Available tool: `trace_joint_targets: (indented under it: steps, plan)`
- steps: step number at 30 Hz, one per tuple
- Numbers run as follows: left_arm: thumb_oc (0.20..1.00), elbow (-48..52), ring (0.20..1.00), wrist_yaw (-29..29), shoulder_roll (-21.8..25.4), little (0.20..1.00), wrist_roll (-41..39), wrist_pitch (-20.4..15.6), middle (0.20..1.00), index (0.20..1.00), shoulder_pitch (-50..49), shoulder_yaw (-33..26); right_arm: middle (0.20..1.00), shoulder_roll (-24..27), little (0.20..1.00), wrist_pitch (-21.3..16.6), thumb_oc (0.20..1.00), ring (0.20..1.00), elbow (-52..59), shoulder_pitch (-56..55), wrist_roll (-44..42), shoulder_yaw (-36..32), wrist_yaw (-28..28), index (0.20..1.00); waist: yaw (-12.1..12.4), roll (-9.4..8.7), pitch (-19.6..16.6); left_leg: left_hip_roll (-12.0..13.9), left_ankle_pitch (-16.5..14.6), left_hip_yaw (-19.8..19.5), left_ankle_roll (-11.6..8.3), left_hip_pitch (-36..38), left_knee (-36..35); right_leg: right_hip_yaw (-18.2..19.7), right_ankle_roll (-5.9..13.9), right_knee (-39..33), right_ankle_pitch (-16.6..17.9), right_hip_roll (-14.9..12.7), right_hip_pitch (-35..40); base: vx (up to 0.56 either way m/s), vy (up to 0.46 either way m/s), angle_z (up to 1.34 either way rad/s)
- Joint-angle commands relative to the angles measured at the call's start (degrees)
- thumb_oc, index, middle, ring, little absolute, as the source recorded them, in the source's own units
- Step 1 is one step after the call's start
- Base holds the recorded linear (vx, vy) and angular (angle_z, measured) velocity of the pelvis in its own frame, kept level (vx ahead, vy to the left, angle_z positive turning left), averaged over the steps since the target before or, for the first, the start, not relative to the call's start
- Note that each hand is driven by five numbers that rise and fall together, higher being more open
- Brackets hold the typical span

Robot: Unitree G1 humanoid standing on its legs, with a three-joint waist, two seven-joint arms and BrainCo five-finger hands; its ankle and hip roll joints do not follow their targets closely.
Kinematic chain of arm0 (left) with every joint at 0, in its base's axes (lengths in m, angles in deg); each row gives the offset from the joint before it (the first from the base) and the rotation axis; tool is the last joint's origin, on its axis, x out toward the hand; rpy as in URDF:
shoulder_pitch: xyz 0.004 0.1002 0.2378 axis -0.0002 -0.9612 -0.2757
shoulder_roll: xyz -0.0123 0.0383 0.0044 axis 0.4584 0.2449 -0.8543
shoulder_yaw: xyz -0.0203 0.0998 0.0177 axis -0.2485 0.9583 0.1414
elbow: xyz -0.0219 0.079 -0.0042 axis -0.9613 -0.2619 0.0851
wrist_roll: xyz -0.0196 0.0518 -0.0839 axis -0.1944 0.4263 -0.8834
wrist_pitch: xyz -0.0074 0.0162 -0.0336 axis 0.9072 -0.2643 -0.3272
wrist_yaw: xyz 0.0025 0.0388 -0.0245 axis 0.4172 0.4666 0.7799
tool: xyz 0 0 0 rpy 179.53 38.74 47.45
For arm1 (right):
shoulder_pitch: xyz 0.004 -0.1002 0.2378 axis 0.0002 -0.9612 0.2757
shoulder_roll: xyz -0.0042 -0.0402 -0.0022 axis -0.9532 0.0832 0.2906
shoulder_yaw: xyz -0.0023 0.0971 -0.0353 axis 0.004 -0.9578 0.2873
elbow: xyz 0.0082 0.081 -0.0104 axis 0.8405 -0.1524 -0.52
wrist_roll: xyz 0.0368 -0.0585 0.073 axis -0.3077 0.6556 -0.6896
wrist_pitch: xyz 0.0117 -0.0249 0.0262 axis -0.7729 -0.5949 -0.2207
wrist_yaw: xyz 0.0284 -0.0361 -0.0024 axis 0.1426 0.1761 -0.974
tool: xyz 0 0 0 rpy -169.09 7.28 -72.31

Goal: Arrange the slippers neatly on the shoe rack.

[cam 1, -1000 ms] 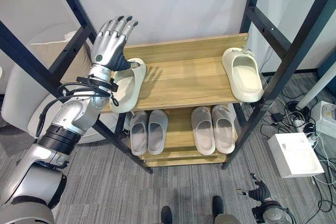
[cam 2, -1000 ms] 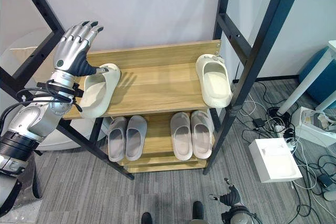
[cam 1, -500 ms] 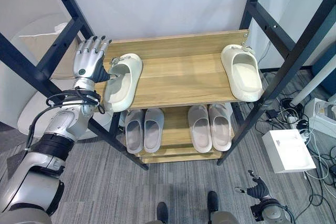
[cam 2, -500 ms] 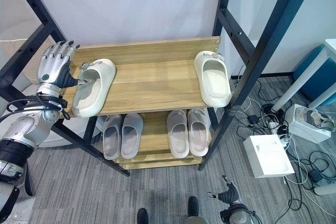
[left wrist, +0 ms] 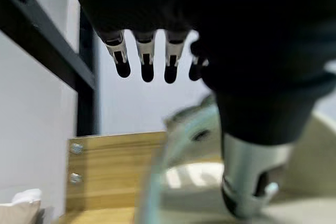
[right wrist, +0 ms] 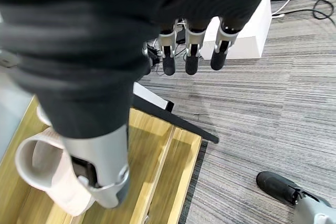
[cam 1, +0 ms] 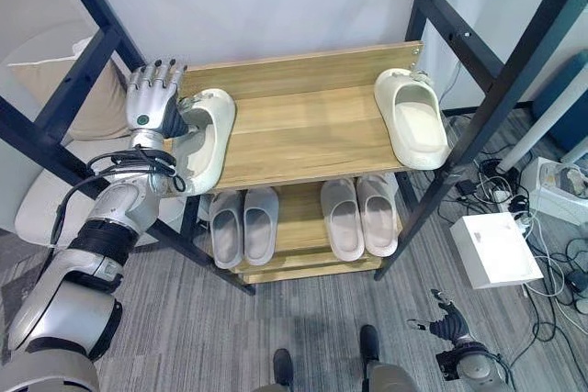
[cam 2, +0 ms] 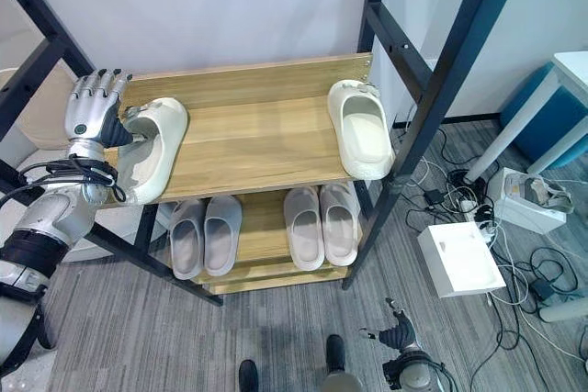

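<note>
The left hand (cam 1: 152, 103) stands with fingers straight and released; only its thumb touches the cream slipper (cam 1: 206, 138) just thumb-side of them. That slipper lies lengthwise front-to-back at the top shelf's (cam 1: 303, 130) left end, its heel overhanging the front edge. The right hand (cam 1: 449, 328) hangs low, well apart, fingers relaxed.

A white box (cam 1: 496, 249) lies on the grey carpet floor (cam 1: 184, 328) right of the rack, with tangled cables (cam 1: 551, 227) beside it. A beige cushion (cam 1: 101, 107) sits behind the black frame post (cam 1: 83, 71).
</note>
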Motion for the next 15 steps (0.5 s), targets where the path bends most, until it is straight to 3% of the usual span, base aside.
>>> trace_joint_targets:
  steps: [1,8,15]
  plan:
    - [0.200,-4.5,0.200,-1.9,1.6,0.200,-0.2,0.1,0.200,0.200,10.6,1.1,1.000,2.2,1.000,-2.2,1.000,1.000,4.1,1.2,-0.2,0.5,-1.7,1.000,-1.9,-1.58,2.2,-0.3,-4.2,-0.9,-0.60,3.2,0.0,-1.7,4.98,0.1,-4.9,-1.2,3.4,-0.01,0.005,-0.14]
    - [0.200,-4.9,0.200,-1.2,1.0,0.200,0.6,-0.4,0.200,0.200,11.2,3.3,1.000,1.2,1.000,-2.5,1.000,1.000,1.2,2.0,-0.8,1.1,-2.4,1.000,-2.0,-1.34,2.3,-0.2,-4.3,-0.4,-0.65,3.6,0.0,-1.4,4.95,0.1,-5.0,-1.1,3.7,0.00,-0.001,-0.04]
    - [0.200,2.3,0.200,0.2,1.0,0.200,3.5,-1.6,0.200,0.200,10.2,3.7,1.000,0.8,1.000,-2.6,1.000,1.000,0.2,2.2,-1.1,1.1,-2.4,1.000,-1.7,-0.61,2.1,-0.2,-4.4,-0.8,-0.69,4.2,0.0,-1.9,4.72,0.1,-5.6,-1.1,4.7,0.00,0.000,0.00]
